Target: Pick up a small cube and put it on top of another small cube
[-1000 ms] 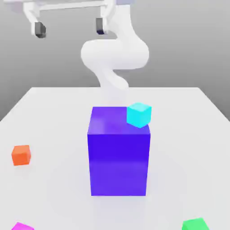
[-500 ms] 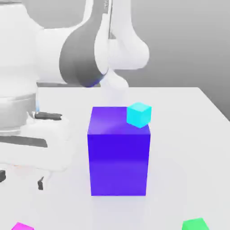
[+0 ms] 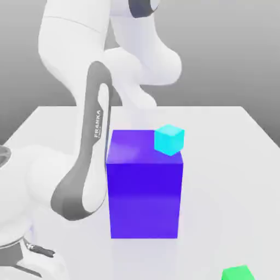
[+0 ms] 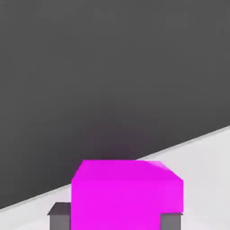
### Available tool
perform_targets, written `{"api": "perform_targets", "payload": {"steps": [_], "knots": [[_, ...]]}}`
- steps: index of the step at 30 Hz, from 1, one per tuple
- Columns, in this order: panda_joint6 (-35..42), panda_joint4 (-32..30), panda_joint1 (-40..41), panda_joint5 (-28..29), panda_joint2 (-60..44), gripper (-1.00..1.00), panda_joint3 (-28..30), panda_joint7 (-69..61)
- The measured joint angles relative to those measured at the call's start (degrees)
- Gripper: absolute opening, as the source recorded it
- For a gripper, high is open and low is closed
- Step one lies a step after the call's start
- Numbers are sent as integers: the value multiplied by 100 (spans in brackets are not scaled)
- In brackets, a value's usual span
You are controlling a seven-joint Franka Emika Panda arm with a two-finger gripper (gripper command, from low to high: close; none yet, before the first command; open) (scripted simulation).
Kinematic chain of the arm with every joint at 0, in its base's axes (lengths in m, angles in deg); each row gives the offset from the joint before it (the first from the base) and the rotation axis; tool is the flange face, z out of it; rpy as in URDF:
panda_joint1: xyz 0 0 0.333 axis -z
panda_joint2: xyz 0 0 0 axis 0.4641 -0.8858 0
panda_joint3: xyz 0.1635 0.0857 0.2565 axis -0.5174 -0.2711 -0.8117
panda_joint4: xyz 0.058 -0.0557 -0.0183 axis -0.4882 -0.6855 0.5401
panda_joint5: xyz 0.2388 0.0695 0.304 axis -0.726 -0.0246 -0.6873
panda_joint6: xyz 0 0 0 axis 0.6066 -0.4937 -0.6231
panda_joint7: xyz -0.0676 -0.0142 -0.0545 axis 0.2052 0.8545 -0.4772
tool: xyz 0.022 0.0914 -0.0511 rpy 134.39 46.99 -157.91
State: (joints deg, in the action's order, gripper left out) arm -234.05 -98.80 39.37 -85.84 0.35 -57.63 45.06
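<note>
White table: your gripper fingers flank the magenta cube (grip contact unclear); green cube at front edge.

lighting is even, diffuse and bright, with no hard cast shadows. in the exterior view the white table shows only a faint soft reflection below the big blue-violet block, whose top face is darker than its front. the backdrop grades from dark grey to pale. in the hand view the magenta cube renders flat and saturated, edges slightly soft.
</note>
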Motion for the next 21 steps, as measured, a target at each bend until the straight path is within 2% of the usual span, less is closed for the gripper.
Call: {"api": "perform_targets", "payload": {"steps": [5, 18, 21], "knots": [[539, -178, -181, 223, 713, -100, 181, 165], [895, -633, -2422, 1003, 1568, -100, -815, 1347], [689, -655, -2955, 1261, 1432, -100, -1035, 1679]]}}
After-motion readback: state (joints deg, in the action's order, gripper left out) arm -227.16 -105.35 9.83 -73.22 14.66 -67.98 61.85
